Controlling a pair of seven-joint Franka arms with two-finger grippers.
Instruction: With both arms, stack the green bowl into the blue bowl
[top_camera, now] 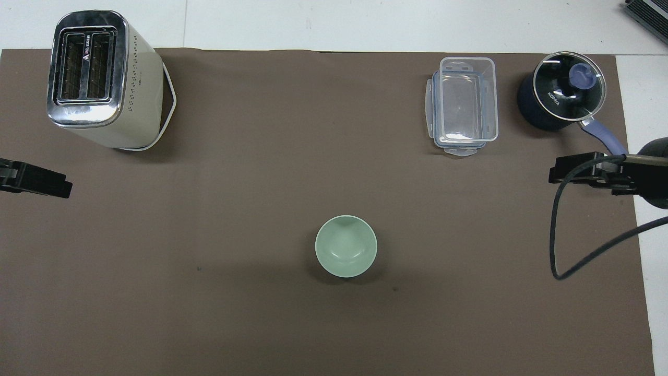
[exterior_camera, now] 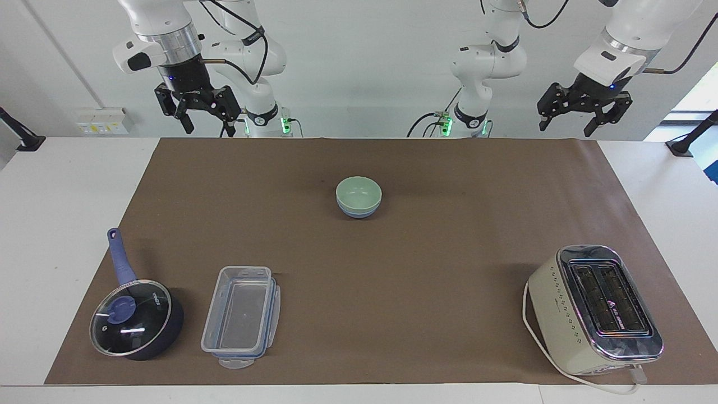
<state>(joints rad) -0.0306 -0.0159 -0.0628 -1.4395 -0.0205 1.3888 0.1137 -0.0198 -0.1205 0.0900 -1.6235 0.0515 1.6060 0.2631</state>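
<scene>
1. You see the green bowl (exterior_camera: 358,192) nested in the blue bowl (exterior_camera: 358,211), mid-bench, nearer the robots' edge; the stacking looks done.
2. Your right gripper (exterior_camera: 197,109) and left gripper (exterior_camera: 583,111) hang raised over the bench's robot-side corners, both spread and empty.
3. Next, you likely need only park the arms.
4. From overhead, the green bowl hides the blue one, and both grippers are cut off at the picture's edges.
</scene>
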